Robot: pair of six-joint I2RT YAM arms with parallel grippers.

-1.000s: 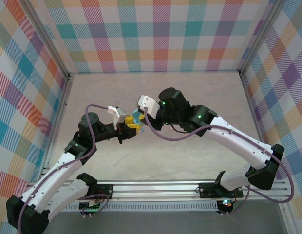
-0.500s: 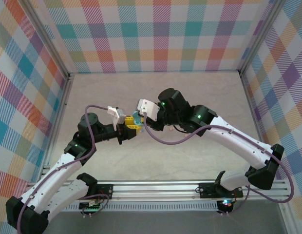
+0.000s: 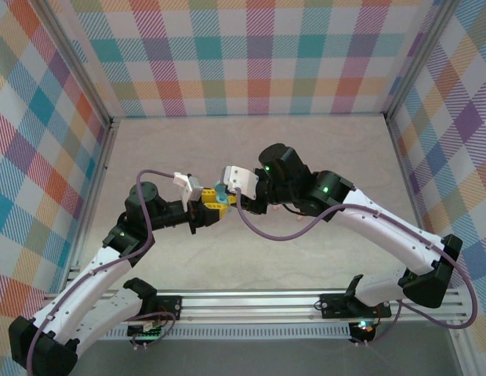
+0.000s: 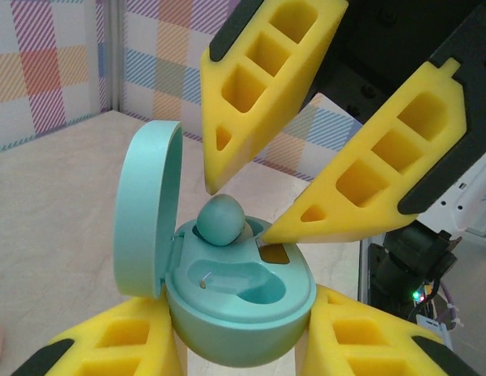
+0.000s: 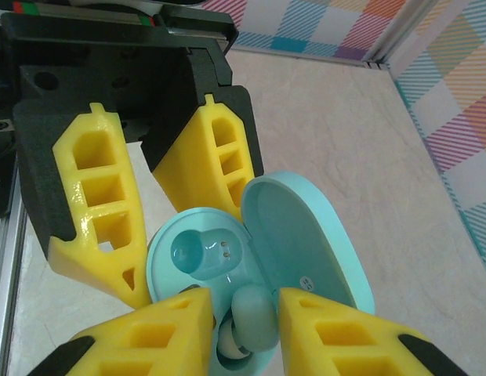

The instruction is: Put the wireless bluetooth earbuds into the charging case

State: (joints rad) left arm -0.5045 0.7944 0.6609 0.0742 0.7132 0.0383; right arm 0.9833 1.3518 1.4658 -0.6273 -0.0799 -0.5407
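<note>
Over beige worktop (image 3: pixel 306 157), mint oval plastic case (image 4: pixel 227 294) is pinched by left gripper (image 4: pixel 241 335); blue round earbud (image 4: pixel 221 221) is not yet fully seated, right gripper (image 4: pixel 239 211) spread; retreat seems needed.

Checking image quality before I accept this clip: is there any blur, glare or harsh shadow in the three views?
Top external: the light is even and soft with no hard shadows, but the charging case is tiny in frame. Left wrist: case and earbud are sharp, and the far wall is slightly soft. Right wrist: small glare spots sit on the glossy empty socket, otherwise it is crisp.
</note>
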